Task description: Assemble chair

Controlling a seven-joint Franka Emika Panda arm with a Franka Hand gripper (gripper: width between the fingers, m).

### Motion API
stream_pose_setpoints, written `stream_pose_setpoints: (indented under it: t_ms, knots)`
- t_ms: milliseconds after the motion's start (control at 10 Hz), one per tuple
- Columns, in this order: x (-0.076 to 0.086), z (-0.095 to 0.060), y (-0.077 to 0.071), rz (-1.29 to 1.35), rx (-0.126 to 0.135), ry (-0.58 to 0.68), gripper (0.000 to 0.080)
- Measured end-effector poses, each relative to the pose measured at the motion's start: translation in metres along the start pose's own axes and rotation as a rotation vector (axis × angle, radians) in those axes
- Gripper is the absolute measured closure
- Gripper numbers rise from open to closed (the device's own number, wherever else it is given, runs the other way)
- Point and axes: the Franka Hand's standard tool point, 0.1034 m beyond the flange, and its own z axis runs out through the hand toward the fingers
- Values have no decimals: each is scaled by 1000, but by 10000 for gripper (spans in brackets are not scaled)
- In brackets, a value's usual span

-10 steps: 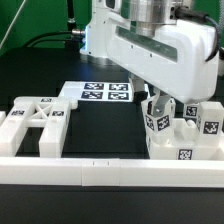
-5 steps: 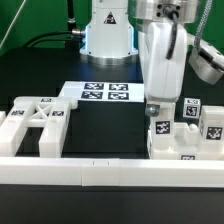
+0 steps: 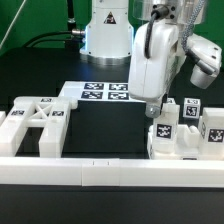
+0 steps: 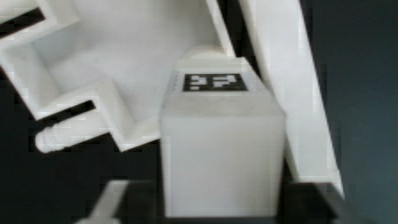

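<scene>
Gripper [image 3: 160,108] | jaws partly closed, clamping tagged cube-ended peg [image 4: 222,140]; well apart from X-braced frame [image 3: 35,122] | risk: peg twists in grip; jams against neighbouring pegs [image 3: 210,125]

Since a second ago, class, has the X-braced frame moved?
No. The X-braced frame lies just as before, its corner equally near the marker board.

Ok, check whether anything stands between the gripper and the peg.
Nothing visible does. The peg sits directly between the fingers of the gripper, upright on the block. The other pegs stand apart, to the exterior view's right.
</scene>
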Motion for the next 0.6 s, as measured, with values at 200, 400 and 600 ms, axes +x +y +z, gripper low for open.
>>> stream_pose_setpoints:
  t_ms: [200,400,600]
  knots:
    - [0,-1,-3,-131,16,0,345]
    - [-5,-2,-6,-356,22,2,161]
    - [-4,-1,-5,-513,20,5,153]
